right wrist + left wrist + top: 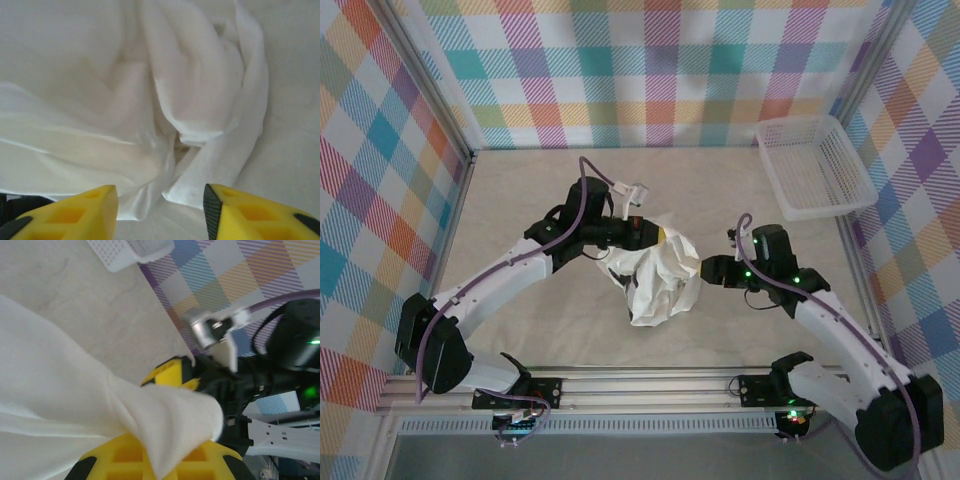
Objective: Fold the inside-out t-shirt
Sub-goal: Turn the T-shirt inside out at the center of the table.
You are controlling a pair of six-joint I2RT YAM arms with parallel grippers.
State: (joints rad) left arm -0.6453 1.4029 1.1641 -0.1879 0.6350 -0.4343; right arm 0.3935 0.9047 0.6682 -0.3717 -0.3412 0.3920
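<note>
The t-shirt [655, 285] sits in a crumpled white heap at the middle of the table [520, 190], thin cream-tinged cloth bunched into soft folds, narrower at its near end and rising toward the far side where it is lifted. The left gripper [645, 232] is clamped on that far upper part; in the left wrist view a twisted fold of fabric passes between the yellow fingers [172, 372], the jaws pressed together on it. The right gripper [704, 268] is just beside the heap's right edge, its yellow fingers [75, 212] standing apart with the rumpled cloth lying right ahead of the tips — nothing is pinched between them. No straight hem or sleeve can be made out in the folds. Bare table surface surrounds the shirt on all sides, widest to the left and toward the far wall [660, 70]. The white mesh basket [817, 165] stands in the far right corner, well apart from the shirt, and the metal rail [650, 385] runs along the near edge.
</note>
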